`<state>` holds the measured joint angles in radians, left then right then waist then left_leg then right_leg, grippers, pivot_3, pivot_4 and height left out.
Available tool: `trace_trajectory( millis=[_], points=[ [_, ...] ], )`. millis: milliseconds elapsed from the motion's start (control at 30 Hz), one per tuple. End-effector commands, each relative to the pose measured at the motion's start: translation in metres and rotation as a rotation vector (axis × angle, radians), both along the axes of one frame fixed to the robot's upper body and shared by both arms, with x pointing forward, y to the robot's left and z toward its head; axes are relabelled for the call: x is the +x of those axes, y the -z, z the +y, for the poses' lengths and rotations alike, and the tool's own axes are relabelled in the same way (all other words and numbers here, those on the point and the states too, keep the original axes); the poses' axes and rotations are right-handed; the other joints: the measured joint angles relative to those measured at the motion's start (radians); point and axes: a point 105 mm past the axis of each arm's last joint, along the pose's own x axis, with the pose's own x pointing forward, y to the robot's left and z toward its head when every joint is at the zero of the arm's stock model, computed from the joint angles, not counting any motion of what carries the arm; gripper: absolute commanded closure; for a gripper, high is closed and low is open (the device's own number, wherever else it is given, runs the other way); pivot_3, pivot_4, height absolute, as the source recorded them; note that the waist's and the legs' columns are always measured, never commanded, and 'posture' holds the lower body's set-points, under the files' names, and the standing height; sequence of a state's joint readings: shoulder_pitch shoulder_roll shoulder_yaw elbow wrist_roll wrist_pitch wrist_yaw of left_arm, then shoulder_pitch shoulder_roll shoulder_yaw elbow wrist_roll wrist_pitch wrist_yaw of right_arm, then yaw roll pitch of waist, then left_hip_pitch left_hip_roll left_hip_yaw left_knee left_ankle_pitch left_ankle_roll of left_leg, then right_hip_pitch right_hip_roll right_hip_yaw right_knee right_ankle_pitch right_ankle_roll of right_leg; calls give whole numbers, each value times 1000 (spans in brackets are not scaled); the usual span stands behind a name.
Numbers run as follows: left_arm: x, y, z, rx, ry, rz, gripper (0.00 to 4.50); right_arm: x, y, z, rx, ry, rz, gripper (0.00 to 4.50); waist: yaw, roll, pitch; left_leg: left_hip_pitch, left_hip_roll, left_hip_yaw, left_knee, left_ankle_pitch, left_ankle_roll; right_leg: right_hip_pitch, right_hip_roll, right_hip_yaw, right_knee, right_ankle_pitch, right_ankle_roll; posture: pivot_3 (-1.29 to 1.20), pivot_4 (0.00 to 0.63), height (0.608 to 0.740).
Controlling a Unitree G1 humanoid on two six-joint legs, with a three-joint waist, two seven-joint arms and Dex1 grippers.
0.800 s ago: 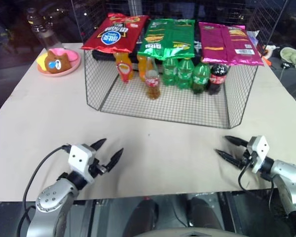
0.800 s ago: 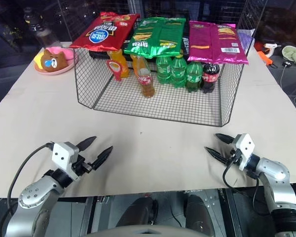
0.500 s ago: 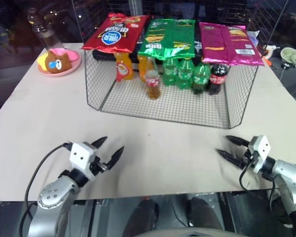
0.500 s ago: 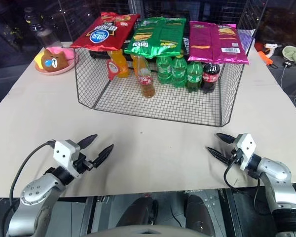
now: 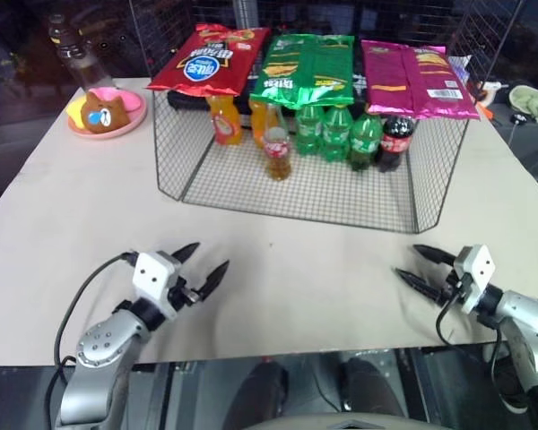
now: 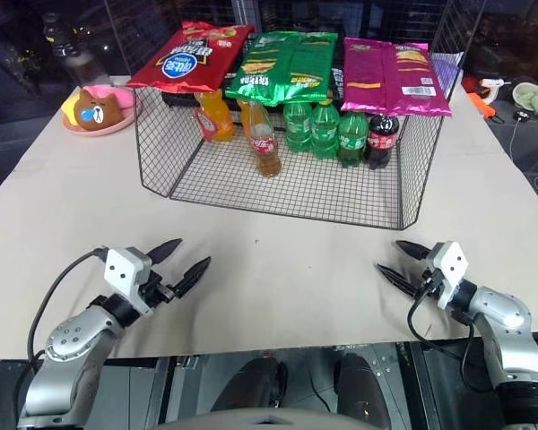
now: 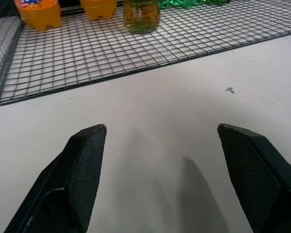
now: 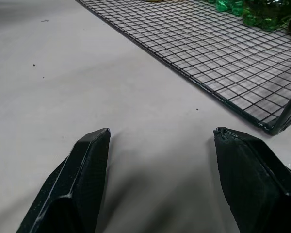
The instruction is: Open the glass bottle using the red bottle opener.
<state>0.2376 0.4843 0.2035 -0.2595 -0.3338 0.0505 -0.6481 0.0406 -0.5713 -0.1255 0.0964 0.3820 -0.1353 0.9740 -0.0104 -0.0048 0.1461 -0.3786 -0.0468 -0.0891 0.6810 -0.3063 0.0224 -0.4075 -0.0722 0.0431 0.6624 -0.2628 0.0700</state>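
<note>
Presently, the table point(image 5: 72, 224), covered in a pale sheet, is bearing a black wire rack point(image 5: 296, 193) at its far middle. The glass bottle point(image 5: 277, 152), clear with amber drink and a red-and-white label, is standing upright on the rack's mesh floor, toward the left, in front of the row of other bottles. Two orange plastic bottles point(image 5: 226, 121) are standing behind it to the left; three green bottles point(image 5: 336, 133) and a dark cola bottle point(image 5: 395, 141) are standing to its right. Three snack bags are lying across the rack's top: a red bag point(image 5: 206, 58), a green bag point(image 5: 307, 67) and a magenta bag point(image 5: 412, 76). The red bottle opener cannot be made out with certainty.

A pink plate point(image 5: 108, 121) carrying a brown bear-shaped item point(image 5: 103, 109) is sitting at the far left corner of the table.

The left gripper point(image 5: 201, 266) is hovering over the near left of the table, its fingers spread apart and holding nothing. The right gripper point(image 5: 421, 269) is hovering over the near right, its fingers likewise spread and holding nothing. Both are well apart from the rack.
</note>
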Motion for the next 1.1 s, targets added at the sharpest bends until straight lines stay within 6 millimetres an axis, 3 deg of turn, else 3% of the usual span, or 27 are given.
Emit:
trace_trajectory(
  millis=[33, 267, 467, 667, 1100],
  points=[
    [3, -8, 2, 5, -3, -40, 712, -1, -12, -1, 8, 3, -45, 1069, 0, 0, 0, 0, 0, 0, 0, 0, 0, 0, 0, 0, 0, 0, 0, 0, 150, 740],
    [31, -29, 5, 2, -16, -120, 712, -7, -26, 21, 53, -46, -89, 1069, 2, 0, 0, 0, 0, 0, 0, 0, 0, 0, 1, -1, 0, 0, 0, 0, 150, 740],
    [72, -64, 11, -19, -2, -206, 712, -16, -59, 56, 150, -110, -173, 1069, 1, 0, 0, -1, 0, -1, 0, 0, -1, -1, 2, -1, 1, 0, 0, 0, 150, 740],
    [113, -94, 20, -43, -59, -278, 712, -23, -89, 78, 247, -135, -258, 1069, 0, -1, 0, -2, -1, -1, 1, 0, -1, -1, 2, -2, 1, 0, 0, 0, 150, 740],
    [151, -116, 9, 29, -52, -334, 712, -26, -96, 84, 263, -130, -271, 1069, -3, -1, 0, -3, -3, -1, 2, 1, -1, -2, 3, -2, 1, 0, 0, 0, 150, 740]
  ],
)
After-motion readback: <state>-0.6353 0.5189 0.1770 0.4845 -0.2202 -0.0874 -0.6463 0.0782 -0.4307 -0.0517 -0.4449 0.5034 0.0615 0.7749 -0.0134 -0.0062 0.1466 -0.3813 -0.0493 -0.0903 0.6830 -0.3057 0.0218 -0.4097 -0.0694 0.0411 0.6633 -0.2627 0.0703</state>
